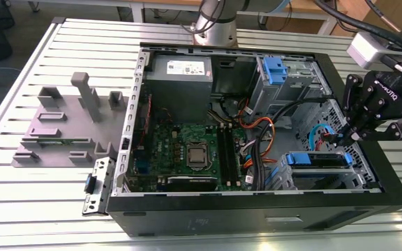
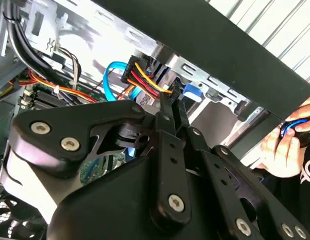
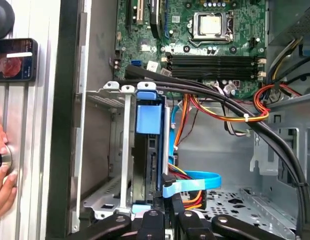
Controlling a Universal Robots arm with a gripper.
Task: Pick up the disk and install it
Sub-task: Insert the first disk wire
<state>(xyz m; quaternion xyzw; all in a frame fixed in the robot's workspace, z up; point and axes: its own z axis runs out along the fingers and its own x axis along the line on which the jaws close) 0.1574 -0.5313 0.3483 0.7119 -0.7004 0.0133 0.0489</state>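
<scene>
The disk (image 1: 317, 159) sits on edge in the drive cage at the front corner of the open computer case (image 1: 257, 209), on the exterior view's right. In the first wrist view the disk (image 3: 145, 165) is a dark slab between metal rails, capped by its bright blue frame tab (image 3: 147, 117). A blue flat cable (image 3: 187, 182) and a red-yellow-black wire plug (image 2: 145, 75) meet at its end. My gripper (image 1: 342, 138) hangs inside the case just beyond that end. Its fingers (image 2: 167, 115) lie close together, tips at the wire plug. I cannot tell if they pinch anything.
The motherboard (image 1: 194, 151) and the grey power-supply box (image 1: 180, 73) fill the case's other side. A second blue caddy (image 1: 274, 70) stands in the far bay. Thick black cables (image 3: 255, 125) cross beside the cage. A grey fixture (image 1: 68, 120) lies on the slatted table. A person's hand (image 2: 282, 145) rests outside the case wall.
</scene>
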